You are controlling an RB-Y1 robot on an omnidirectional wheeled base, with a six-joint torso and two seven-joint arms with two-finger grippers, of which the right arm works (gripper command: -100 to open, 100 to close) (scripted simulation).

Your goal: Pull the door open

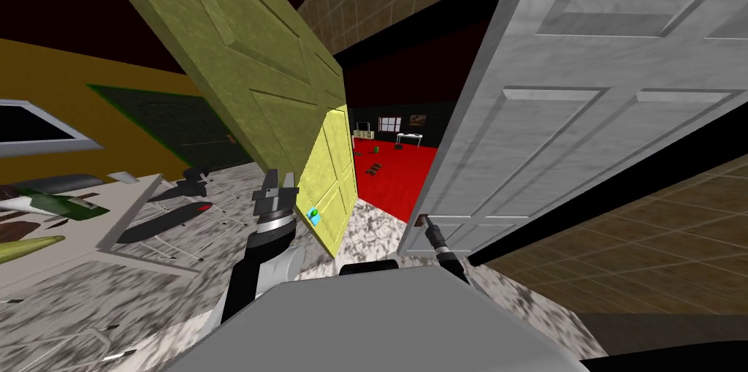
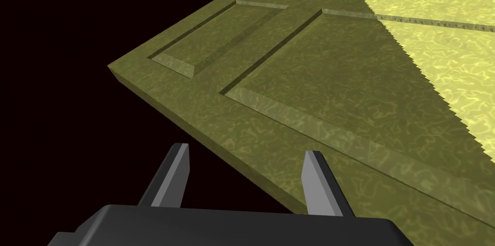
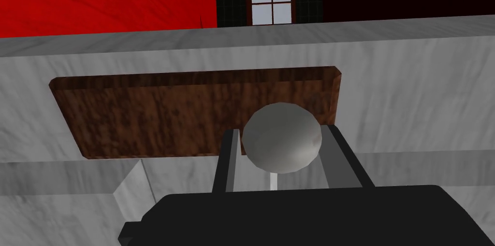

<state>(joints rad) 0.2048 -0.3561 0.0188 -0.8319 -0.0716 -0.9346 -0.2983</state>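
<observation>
The door [image 1: 555,134] is pale grey-white with a marbled surface and recessed panels. It stands partly open, and a red floor [image 1: 398,177] shows past its free edge. Close to that edge a dark brown, wood-grained plate [image 3: 169,112] is set into its face. A round grey knob [image 3: 282,137] on a thin stem stands out near one end of the plate, pressed on both sides by the right claw [image 3: 282,133].

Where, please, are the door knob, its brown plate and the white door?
door knob [image 3: 281,137], right wrist view, middle of the grey ball.
brown plate [image 3: 159,112], right wrist view, bare face beside the knob.
white door [image 1: 555,156], head view, middle panel.
</observation>
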